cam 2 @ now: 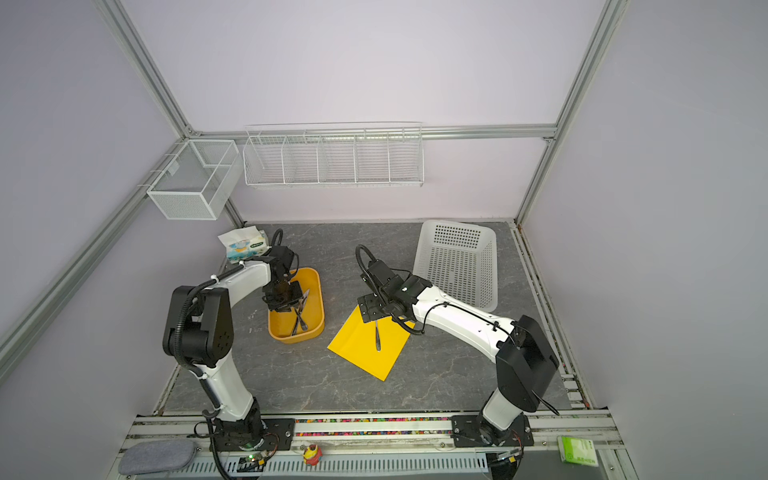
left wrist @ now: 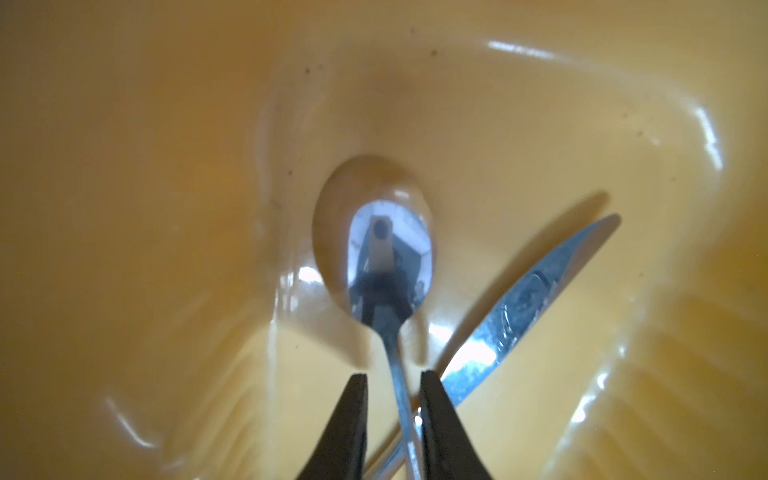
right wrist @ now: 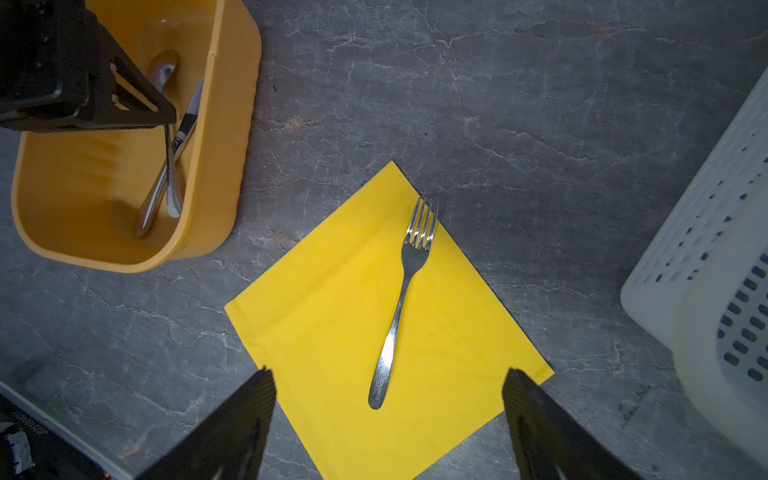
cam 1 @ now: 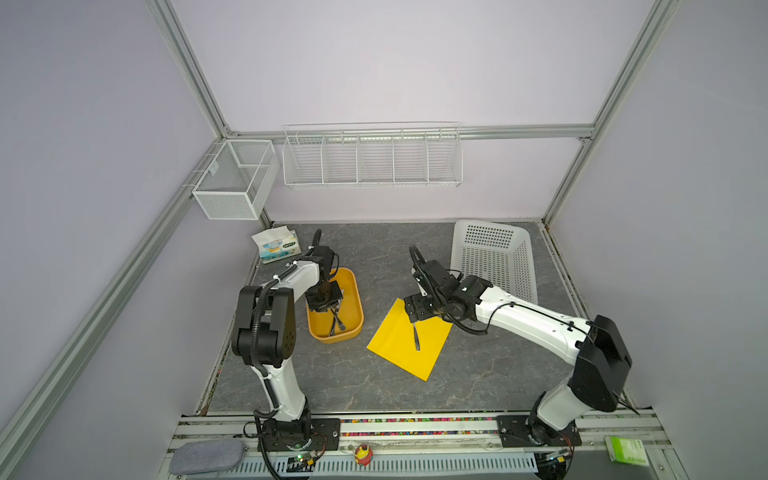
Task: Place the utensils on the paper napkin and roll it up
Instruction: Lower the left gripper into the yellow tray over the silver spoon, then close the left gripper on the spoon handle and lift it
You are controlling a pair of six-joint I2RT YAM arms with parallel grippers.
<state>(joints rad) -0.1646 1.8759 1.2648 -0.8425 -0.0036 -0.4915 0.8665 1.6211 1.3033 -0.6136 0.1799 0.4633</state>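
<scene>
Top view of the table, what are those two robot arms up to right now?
The fork lies on the yellow napkin, with the right gripper open above it. The left gripper is down in the orange tray, its fingers slightly apart on either side of the handle of the spoon, not clamped on it. A knife lies in the tray too. Nothing is rolled yet.

Little is legible from here. The fork (right wrist: 403, 299) carries a small stamped brand near the end of its handle, possibly "YOUBOS", though the letters are tiny. The knife (left wrist: 536, 291) has a round maker's stamp on its blade, too blurred to read. The tissue pack (cam 1: 277, 246), at ten o'clock on the table (cam 1: 374, 257), and the green-and-white box (cam 1: 627, 449), at five o'clock, bear print I cannot make out.
</scene>
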